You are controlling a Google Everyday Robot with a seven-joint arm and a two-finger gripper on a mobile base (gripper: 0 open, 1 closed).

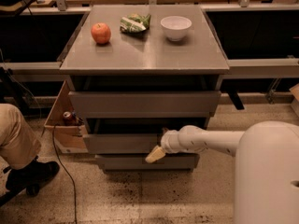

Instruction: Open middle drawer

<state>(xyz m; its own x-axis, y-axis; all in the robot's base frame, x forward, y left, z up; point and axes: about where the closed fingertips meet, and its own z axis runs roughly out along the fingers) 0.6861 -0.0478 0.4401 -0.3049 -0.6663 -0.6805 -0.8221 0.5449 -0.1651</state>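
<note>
The scene is lit dimly and warmly from overhead, and a yellowish-brown cast is laid over everything. The cabinet top (145,55) is the most brightly lit surface, with a dull sheen spread across it. Short, soft shadows are thrown beside the apple (100,33) and the bowl (175,27). Deep shadow is held in the gap above the middle drawer (121,143). The gripper (155,154), set against that drawer's front near its lower edge, is picked out pale, as is the white arm (205,140). The recesses on both sides of the cabinet are lost in black.
</note>
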